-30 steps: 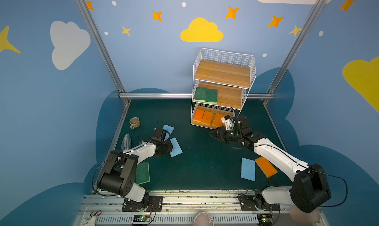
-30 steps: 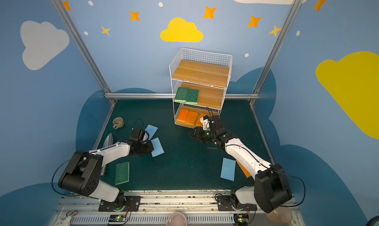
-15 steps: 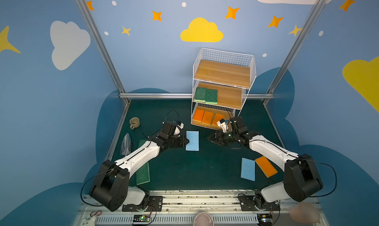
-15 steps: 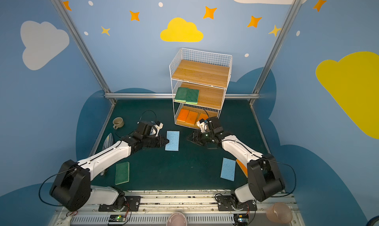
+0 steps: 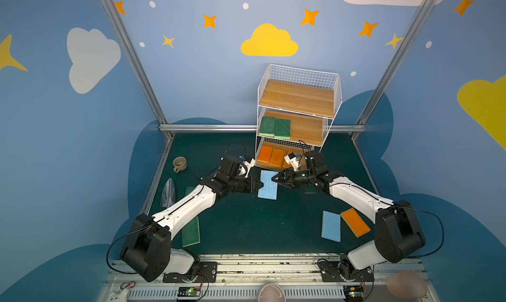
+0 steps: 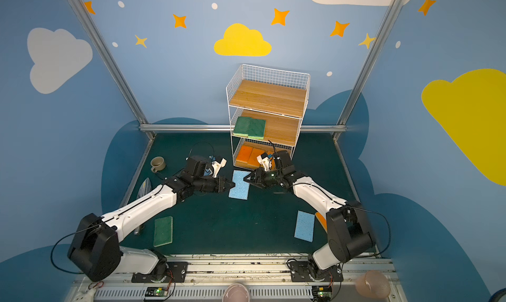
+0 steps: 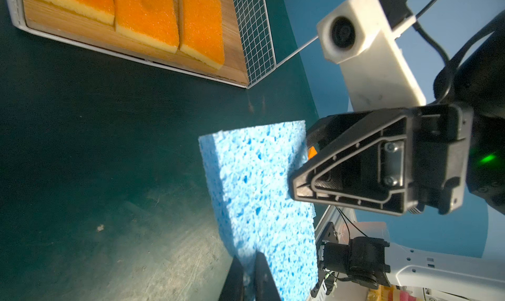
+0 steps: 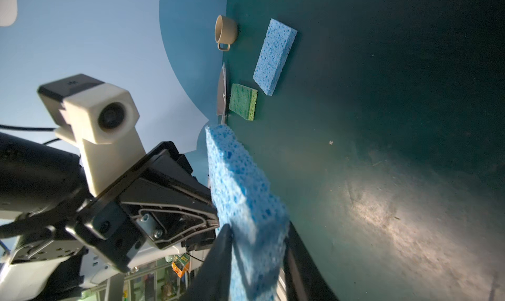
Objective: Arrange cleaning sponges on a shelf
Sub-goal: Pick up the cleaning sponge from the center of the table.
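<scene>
Left wrist view has the left gripper (image 7: 248, 275) pinched narrow on one edge of a light blue sponge (image 7: 254, 182). Right wrist view shows the right gripper (image 8: 257, 231) closed on the opposite edge, with a finger against each face. In both top views this sponge sits between the two grippers over the middle of the mat (image 5: 246, 218), at seven o'clock from the shelf (image 5: 297, 96). Three orange sponges (image 7: 147, 12) lie on the shelf's bottom board and two green sponges (image 5: 274, 126) on the middle board. A loose blue sponge (image 5: 331, 226) lies flat at five o'clock.
</scene>
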### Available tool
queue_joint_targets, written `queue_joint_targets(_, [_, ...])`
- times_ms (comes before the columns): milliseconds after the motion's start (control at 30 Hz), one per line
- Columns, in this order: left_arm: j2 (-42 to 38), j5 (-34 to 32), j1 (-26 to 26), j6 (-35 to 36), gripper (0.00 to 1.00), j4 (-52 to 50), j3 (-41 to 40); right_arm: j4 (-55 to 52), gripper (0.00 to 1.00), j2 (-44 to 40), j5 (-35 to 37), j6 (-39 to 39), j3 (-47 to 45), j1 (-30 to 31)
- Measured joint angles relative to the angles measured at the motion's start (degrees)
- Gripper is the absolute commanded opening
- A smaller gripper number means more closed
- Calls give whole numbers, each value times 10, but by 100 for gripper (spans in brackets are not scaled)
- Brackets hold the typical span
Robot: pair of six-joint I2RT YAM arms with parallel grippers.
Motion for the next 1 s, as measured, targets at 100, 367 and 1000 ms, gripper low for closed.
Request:
queue_joint_targets(100, [4, 3, 0, -3, 51, -1, 4, 5, 0, 2, 2, 7, 0, 0])
queue_joint_targets(367, [-59, -90, 4, -43, 81, 18, -42, 16, 0, -35, 62, 45, -11, -10])
queue_joint_targets(1000, [-196, -506, -193, -302, 56, 211, -202, 76, 0, -111, 247, 243, -30, 1])
